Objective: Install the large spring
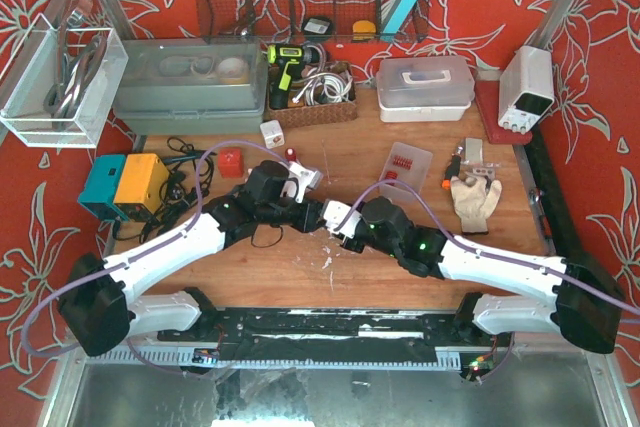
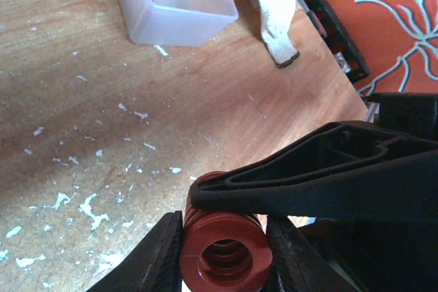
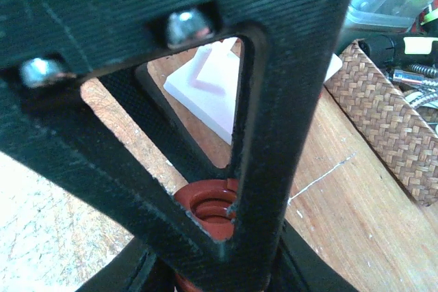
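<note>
Black truss piece [image 3: 294, 100] blocks most of the red spring [image 3: 209, 213].

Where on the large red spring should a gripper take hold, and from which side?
Grip the large spring across its coiled outer wall, coming in square to its axis, a pad each side. It is a short hollow cylinder, so opposite sides of the coils likely give matched seats and leave the open end free. The left gripper flanks it this way.
</note>
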